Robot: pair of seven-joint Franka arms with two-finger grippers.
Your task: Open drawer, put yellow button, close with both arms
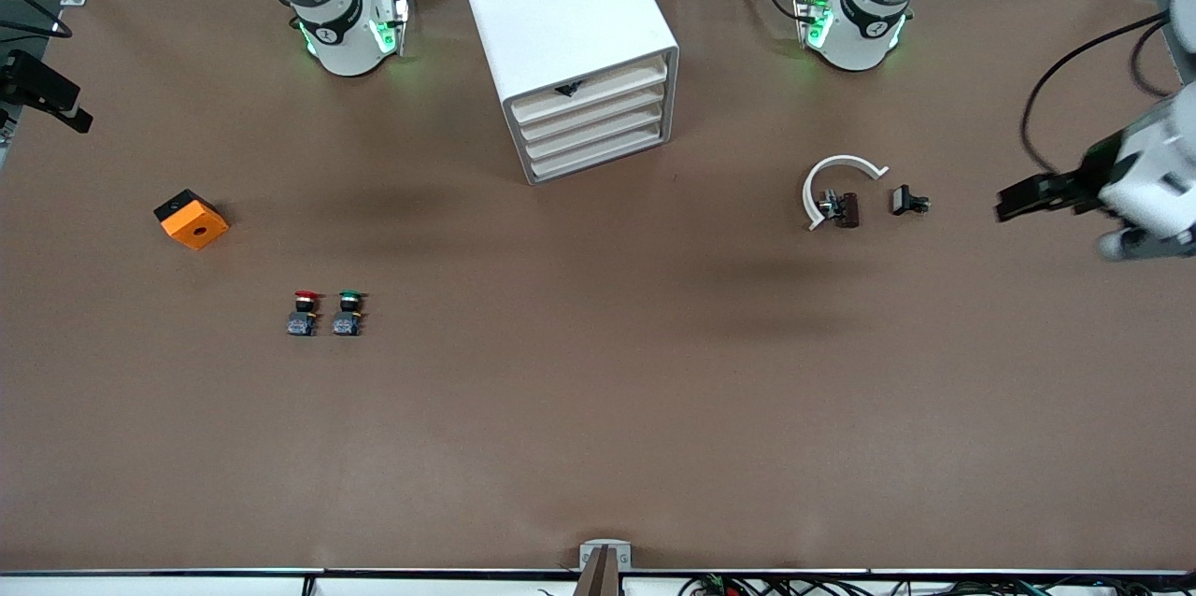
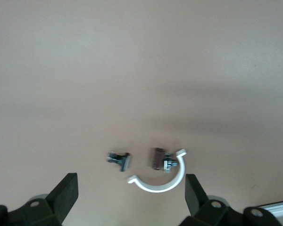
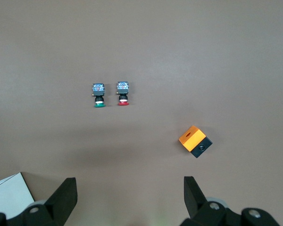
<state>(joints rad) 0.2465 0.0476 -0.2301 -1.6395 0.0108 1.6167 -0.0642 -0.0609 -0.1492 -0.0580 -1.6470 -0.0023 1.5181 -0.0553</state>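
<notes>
1. our left gripper (image 2: 129, 197) hangs over bare table at the left arm's end, jaws spread and empty; our right gripper (image 3: 129, 197) hangs high near the table's edge, jaws likewise spread, apparently waiting.
2. the drawer (image 1: 589, 88) is fully closed, contents hidden.
3. no yellow button shows; only a red-capped button (image 1: 303, 312) and a green-capped button (image 1: 348, 312).

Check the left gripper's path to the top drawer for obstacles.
A small black part and a white curved clip lie on the table between the open left gripper and the shut drawer; both are low. The right gripper waits open, high over the table.
</notes>
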